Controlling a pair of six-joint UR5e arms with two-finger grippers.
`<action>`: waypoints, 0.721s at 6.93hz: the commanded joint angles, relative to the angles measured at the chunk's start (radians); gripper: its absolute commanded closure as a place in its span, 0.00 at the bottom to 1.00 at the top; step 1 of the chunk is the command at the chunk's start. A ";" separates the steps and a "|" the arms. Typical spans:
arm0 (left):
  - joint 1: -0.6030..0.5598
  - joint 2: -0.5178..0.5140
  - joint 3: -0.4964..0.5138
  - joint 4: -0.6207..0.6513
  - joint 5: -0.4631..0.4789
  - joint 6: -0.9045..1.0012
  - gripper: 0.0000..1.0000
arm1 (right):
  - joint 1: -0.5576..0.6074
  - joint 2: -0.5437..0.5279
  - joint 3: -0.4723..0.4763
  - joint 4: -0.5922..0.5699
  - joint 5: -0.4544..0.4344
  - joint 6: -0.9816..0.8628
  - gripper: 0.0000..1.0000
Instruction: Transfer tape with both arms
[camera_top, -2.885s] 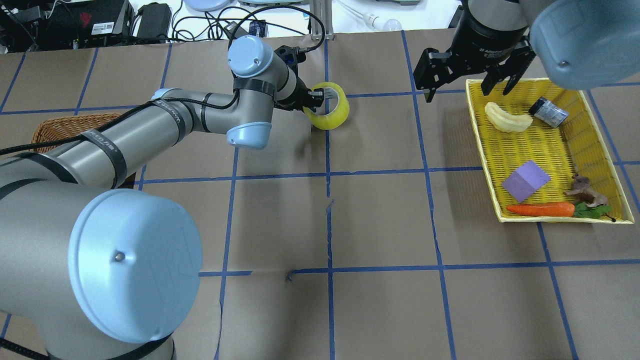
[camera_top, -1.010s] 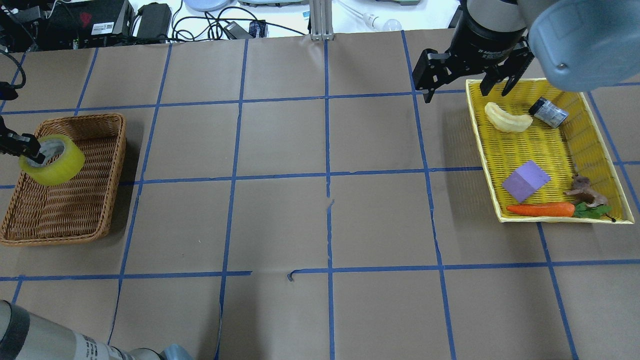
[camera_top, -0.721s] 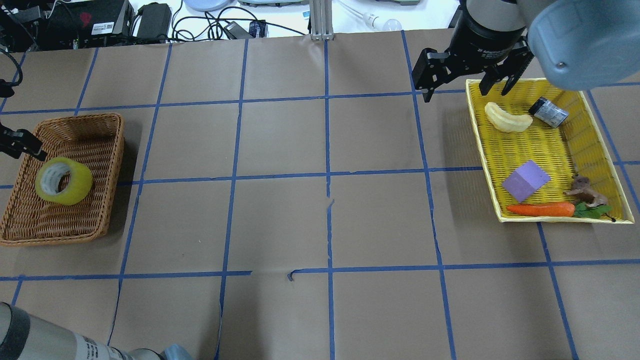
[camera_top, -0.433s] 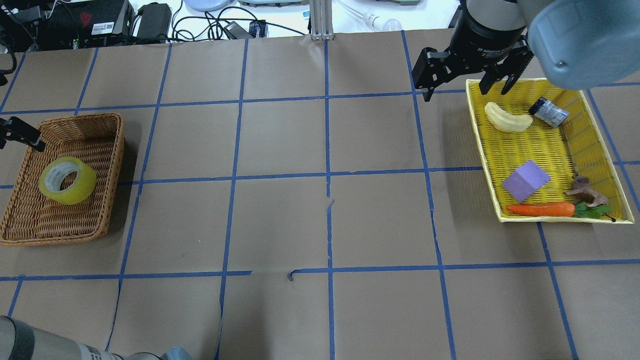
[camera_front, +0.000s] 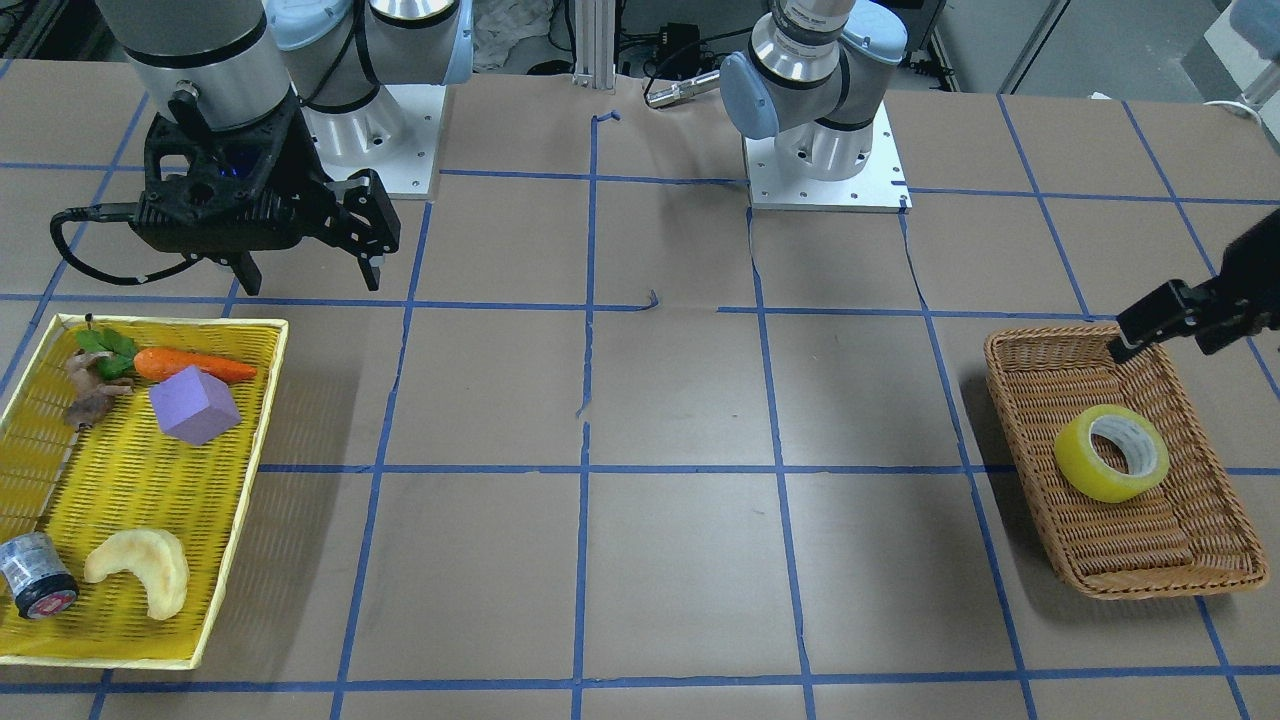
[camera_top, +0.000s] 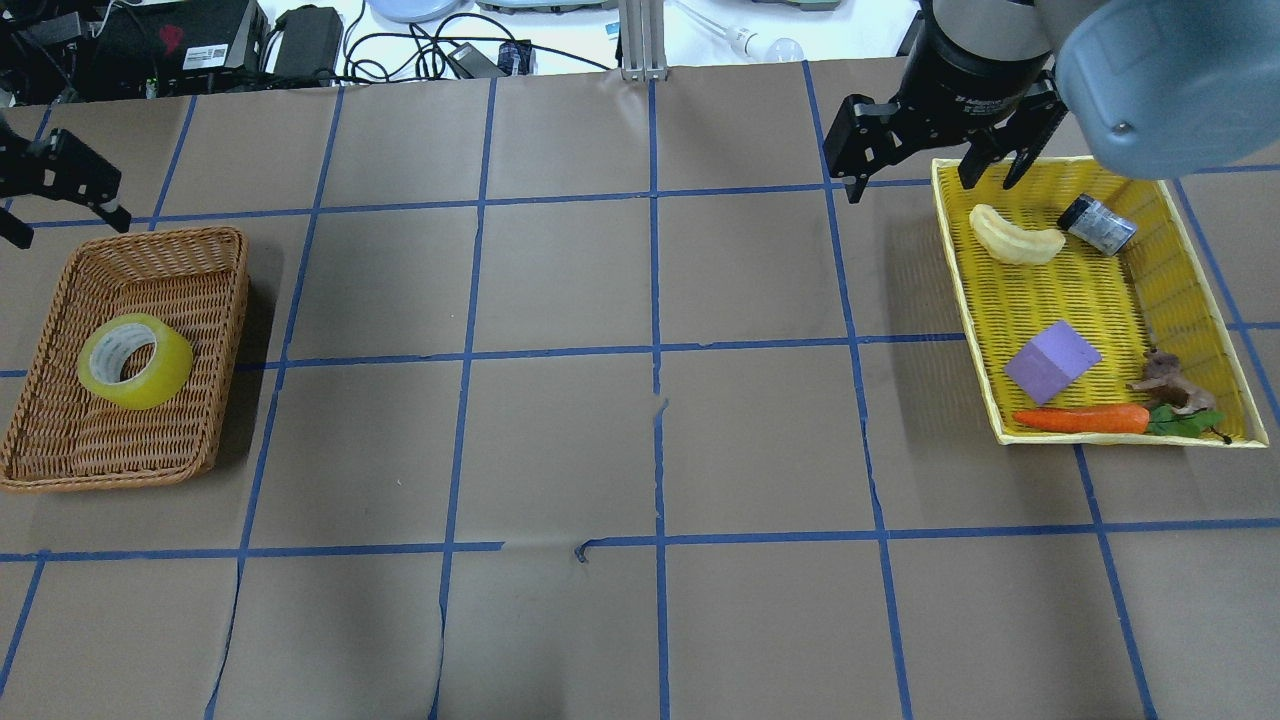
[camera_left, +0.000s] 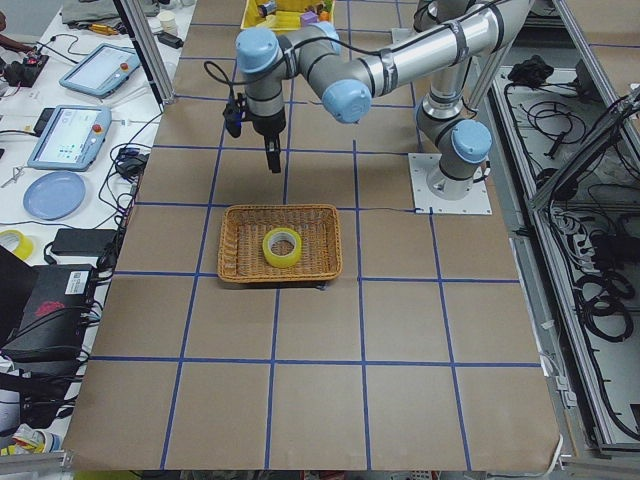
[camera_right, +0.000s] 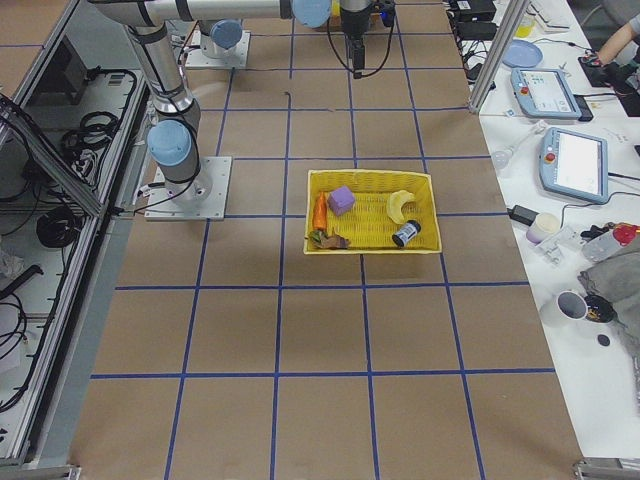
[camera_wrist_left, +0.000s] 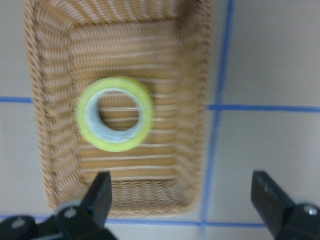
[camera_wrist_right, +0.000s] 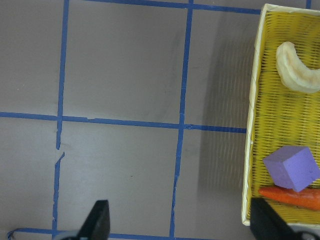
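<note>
The tape (camera_top: 135, 347) lies near the middle of the wicker basket (camera_top: 160, 238), hole upward, clear of its walls. The left pincer (camera_wrist_left: 181, 182) hangs above the basket, spread wide and empty. The right pincer (camera_front: 312, 287), also spread and empty, is well apart from the basket across the counter. The roll looks light and stiff, its outer wrap probably slick, so pinch its wall with one finger through the core

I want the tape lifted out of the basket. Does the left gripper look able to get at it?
Probably yes: the left gripper hangs open near the wicker basket, and the tape lies flat in it, hole up, with nothing over it.
</note>
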 joint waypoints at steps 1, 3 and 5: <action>-0.238 0.016 0.065 -0.046 0.000 -0.136 0.00 | -0.001 0.000 -0.001 0.000 0.006 0.000 0.00; -0.378 0.019 0.070 -0.045 -0.009 -0.151 0.00 | -0.002 0.000 -0.003 -0.001 0.005 0.002 0.00; -0.449 0.015 0.056 -0.043 -0.009 -0.158 0.00 | -0.010 -0.003 0.000 0.003 -0.009 0.003 0.00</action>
